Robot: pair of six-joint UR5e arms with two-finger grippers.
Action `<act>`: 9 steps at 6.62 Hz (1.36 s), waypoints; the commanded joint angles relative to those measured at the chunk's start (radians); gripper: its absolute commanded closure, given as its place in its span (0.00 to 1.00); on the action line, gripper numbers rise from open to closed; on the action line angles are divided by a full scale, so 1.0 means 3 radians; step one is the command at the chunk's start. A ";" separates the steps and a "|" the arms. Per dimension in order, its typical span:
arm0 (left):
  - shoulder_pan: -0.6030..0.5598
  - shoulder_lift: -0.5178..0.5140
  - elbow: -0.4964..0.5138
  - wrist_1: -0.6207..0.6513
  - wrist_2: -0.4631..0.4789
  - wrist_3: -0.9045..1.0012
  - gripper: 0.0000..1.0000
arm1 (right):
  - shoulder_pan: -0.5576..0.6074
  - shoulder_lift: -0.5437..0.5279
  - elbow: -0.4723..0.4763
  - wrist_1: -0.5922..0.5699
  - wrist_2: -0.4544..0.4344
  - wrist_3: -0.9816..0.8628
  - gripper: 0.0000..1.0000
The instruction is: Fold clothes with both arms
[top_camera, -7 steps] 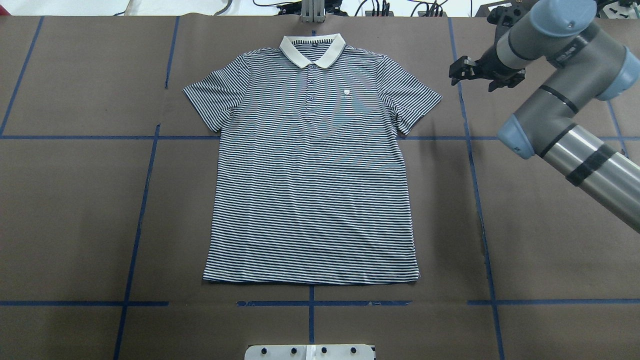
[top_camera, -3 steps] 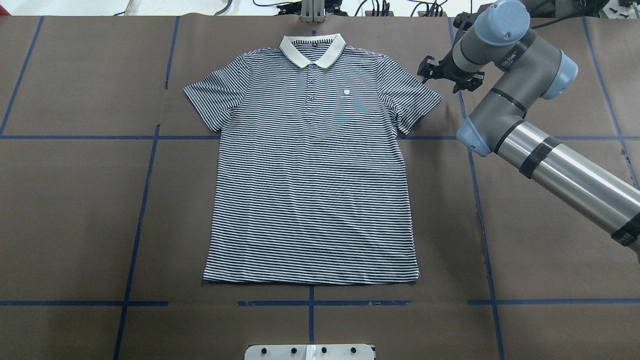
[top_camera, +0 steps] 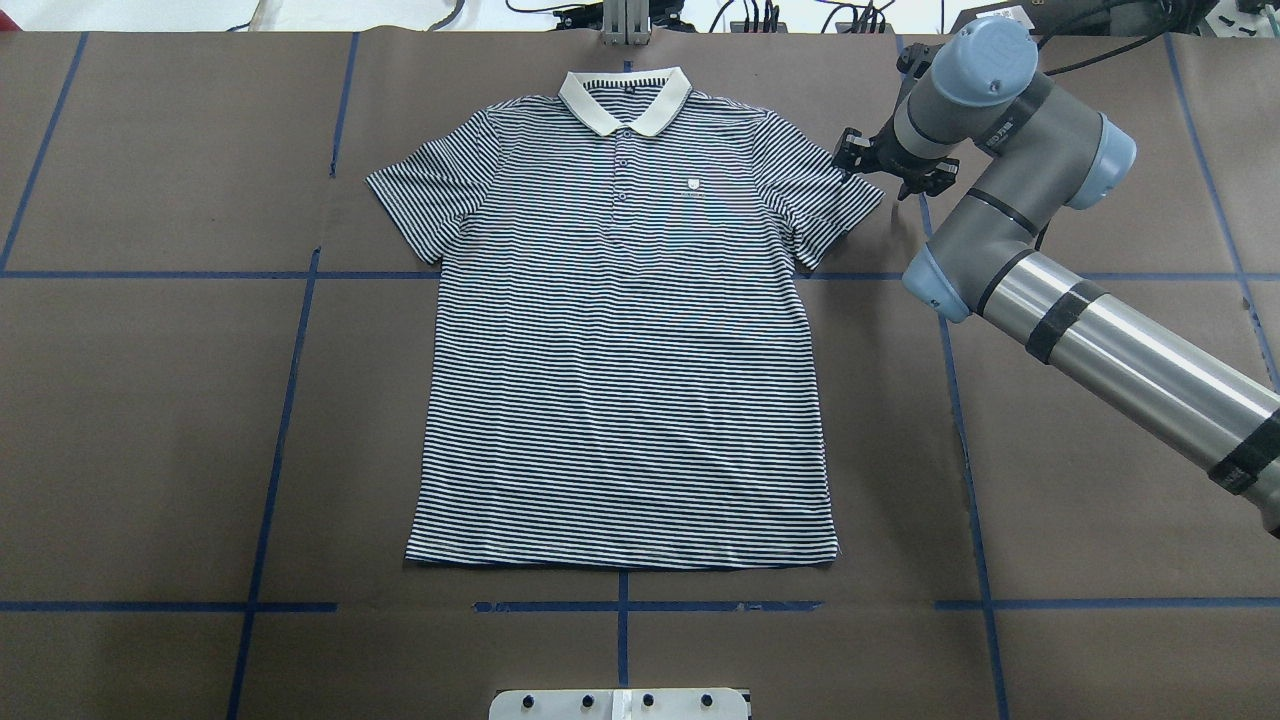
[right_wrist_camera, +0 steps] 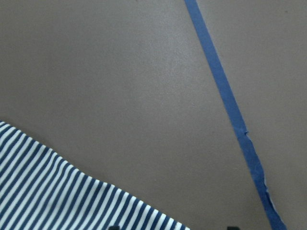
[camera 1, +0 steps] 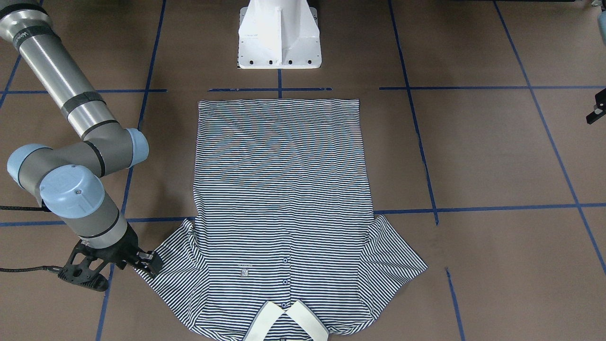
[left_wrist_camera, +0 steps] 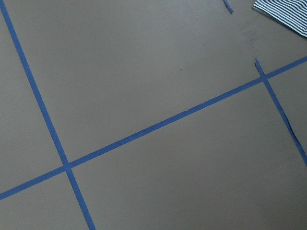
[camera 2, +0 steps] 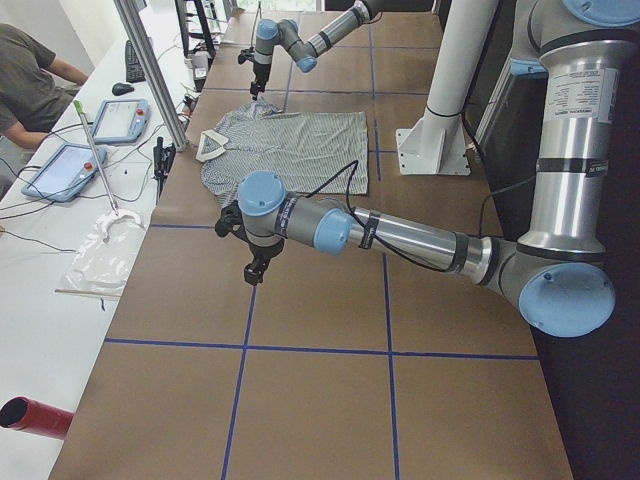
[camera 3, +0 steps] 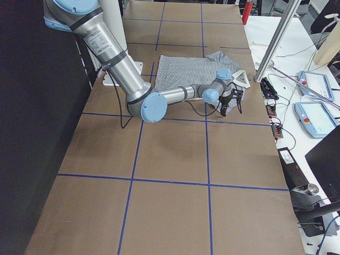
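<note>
The striped polo shirt lies flat and face up on the brown table, with its white collar at the far edge; it also shows in the front-facing view. My right gripper is open and empty, pointing down just beside the tip of the shirt's right-hand sleeve. In the front-facing view it stands at that sleeve's edge. The right wrist view shows the sleeve edge. My left gripper hovers over bare table away from the shirt; I cannot tell if it is open.
Blue tape lines cross the brown table cover. The white pedestal base stands at the near edge behind the hem. A side bench with tablets and a seated person runs past the collar end.
My right arm has swung in from the table's right side toward the shirt, and its gripper now stands at the sleeve tip. The shirt has not moved.
</note>
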 commanded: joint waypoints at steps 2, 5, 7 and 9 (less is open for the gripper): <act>0.0000 0.0000 -0.0020 0.0000 -0.0020 0.0010 0.00 | -0.0017 0.0020 -0.0060 -0.0002 0.0009 -0.0040 1.00; 0.0000 0.0005 -0.0020 0.0000 -0.0117 0.0005 0.00 | -0.0017 0.0025 0.0088 -0.0027 0.0040 -0.0071 1.00; 0.0000 0.0005 -0.0026 0.0000 -0.0118 0.0000 0.00 | -0.0038 0.0050 0.0245 -0.0078 0.0035 -0.0015 1.00; -0.0005 0.0005 -0.0041 0.0000 -0.0189 -0.0010 0.00 | -0.0226 0.0508 0.0293 -0.0547 -0.0006 0.0381 1.00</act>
